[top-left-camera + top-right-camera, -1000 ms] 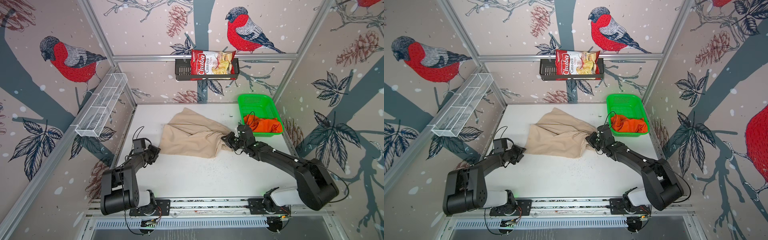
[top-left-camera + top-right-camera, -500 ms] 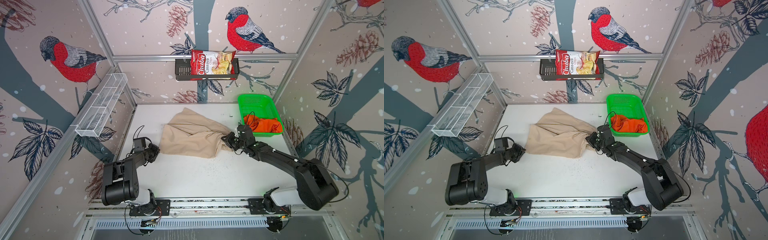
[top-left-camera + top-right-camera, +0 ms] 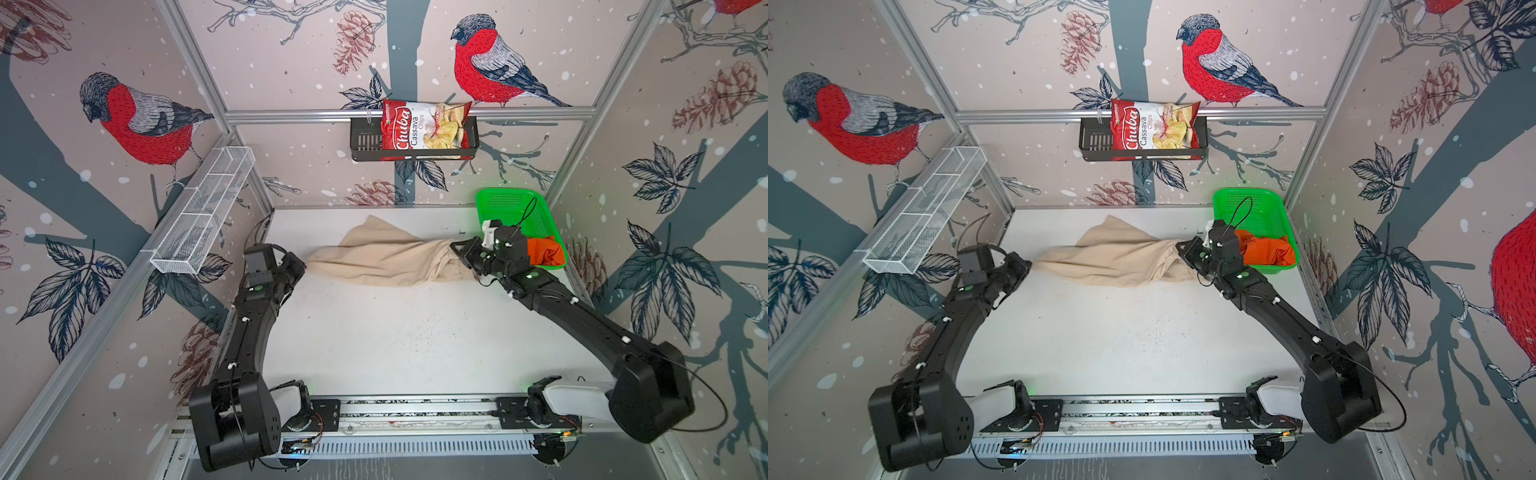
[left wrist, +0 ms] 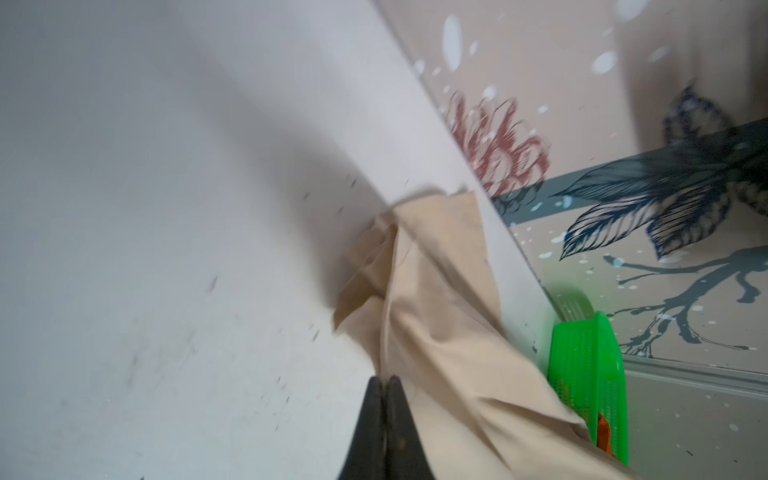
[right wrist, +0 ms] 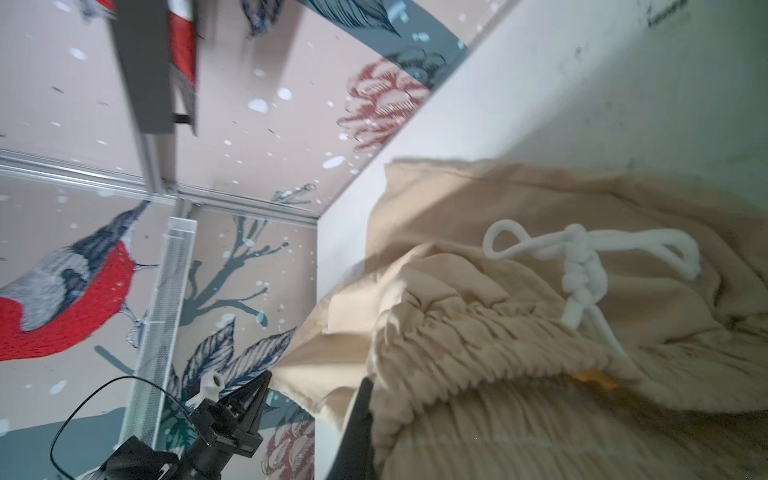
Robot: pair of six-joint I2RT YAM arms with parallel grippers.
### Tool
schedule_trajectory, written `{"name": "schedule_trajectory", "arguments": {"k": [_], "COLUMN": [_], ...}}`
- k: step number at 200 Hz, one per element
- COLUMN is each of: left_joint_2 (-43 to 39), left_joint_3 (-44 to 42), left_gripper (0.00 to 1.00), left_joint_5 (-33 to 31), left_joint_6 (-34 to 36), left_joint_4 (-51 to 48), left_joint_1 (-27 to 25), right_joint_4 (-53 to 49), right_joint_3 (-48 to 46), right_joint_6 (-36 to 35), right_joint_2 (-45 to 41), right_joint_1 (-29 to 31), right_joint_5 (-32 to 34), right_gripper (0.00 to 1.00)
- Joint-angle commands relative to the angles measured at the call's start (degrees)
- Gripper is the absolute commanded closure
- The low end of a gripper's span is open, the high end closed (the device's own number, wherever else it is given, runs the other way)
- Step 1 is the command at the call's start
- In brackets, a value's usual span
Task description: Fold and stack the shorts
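Observation:
The beige shorts (image 3: 386,259) (image 3: 1117,259) hang stretched between my two grippers above the white table (image 3: 395,353) in both top views. My left gripper (image 3: 302,266) (image 3: 1027,266) is shut on a thin corner of the beige cloth (image 4: 436,332); in the left wrist view its jaws (image 4: 384,380) are pressed together. My right gripper (image 3: 457,249) (image 3: 1181,249) (image 5: 374,399) is shut on the gathered waistband (image 5: 478,332), beside the white drawstring (image 5: 582,266). The orange shorts (image 3: 546,251) (image 3: 1266,253) lie crumpled in the green basket.
The green basket (image 3: 511,203) stands at the table's back right corner, just behind my right wrist. A black wall basket holding a chips bag (image 3: 424,129) hangs on the back wall. A white wire shelf (image 3: 199,220) runs along the left wall.
My left gripper has shut on the beige shorts' left corner. Both grippers have risen, and the cloth, which lay slack on the table, is now pulled out between them.

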Motion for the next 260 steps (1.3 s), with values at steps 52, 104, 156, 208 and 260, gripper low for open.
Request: {"name": "schedule_trajectory", "arguments": {"k": [52,104,156,208,260], "left_joint_2": [-4.6,-8.0,-3.8,9.3,28.0], "left_joint_3": [30.3,45.1,49.4,52.2,77.3], "left_gripper": [1.00,1.00,1.00,1.00,1.00], "left_joint_5": [-12.9,-14.3,-10.7,-5.2,-3.7], "left_joint_6": [17.3,21.3,22.6,21.1,19.6], "left_joint_4": [-18.3,-23.6,-24.9,-16.6,-14.7], "left_joint_1": [0.1,0.1,0.1,0.1,0.3], "right_joint_4": [-11.2,-19.1,-21.4,-16.5,-23.7], "right_joint_3": [19.0,31.8,33.7,39.5,88.4], "right_joint_6": [-17.6,-20.7,-20.1,-18.4,-20.7], "right_joint_2": [-7.3,-12.5,-13.0,5.1,39.8], "right_joint_1": [-4.0,-3.7,-3.8,-1.8,-2.0], "right_joint_5": [-7.0,-15.4,-14.5,-14.6,-18.3], "right_gripper": [0.97,0.97,0.96,0.97,0.98]}}
